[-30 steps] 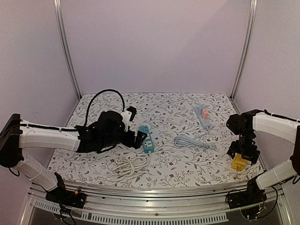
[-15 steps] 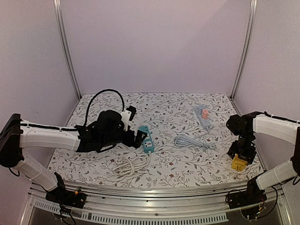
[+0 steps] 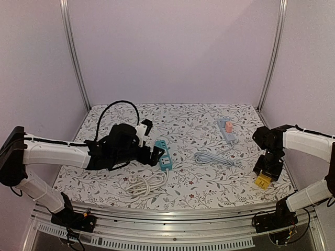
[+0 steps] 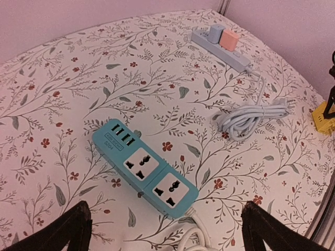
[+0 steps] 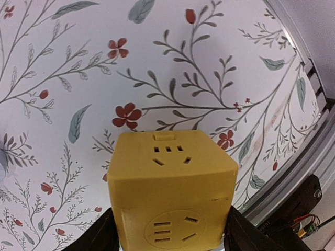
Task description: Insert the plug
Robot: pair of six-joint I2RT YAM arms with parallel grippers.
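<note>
left wrist, strip (image 4: 144,170) label illegible, yellow cube (image 4: 324,118)

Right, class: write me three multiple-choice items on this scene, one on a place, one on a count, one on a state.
1. Where is the yellow socket cube?
A) on the teal strip
B) between the fingers of the right gripper
C) under the white cable

2. How many adapters sit in the grey power strip?
A) one
B) two
C) four

3. How is the left gripper?
A) shut on the white cable
B) shut on the teal strip
C) open, empty

Answers:
1. B, since the right wrist view shows a finger against each side of the cube.
2. B, since there is one pink adapter and one grey adapter.
3. C, since its fingers stand wide apart, gripping nothing.
</note>
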